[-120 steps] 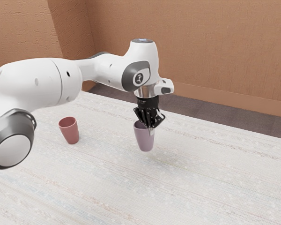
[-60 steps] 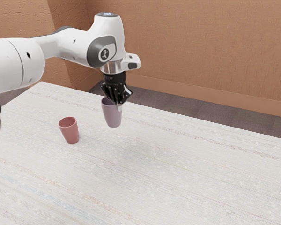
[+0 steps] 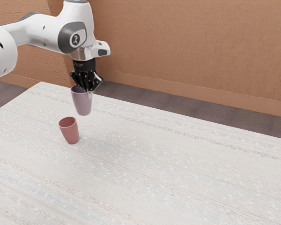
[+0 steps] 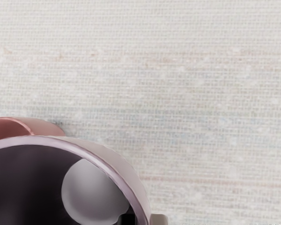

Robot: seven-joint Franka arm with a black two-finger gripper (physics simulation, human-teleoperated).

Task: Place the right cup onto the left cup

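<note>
In the exterior view's upper left, a black gripper (image 3: pixel 90 89) holds a mauve cup (image 3: pixel 82 104) mouth-up above the pale table (image 3: pixel 178 173), jaws nearly closed on its wall, one fingertip inside the hollow, while an open-topped red cup (image 3: pixel 71 133) stands at centre left.

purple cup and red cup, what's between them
No object: in the exterior view, a bare strip of tabletop shows between the raised purple cup and the red cup.
</note>
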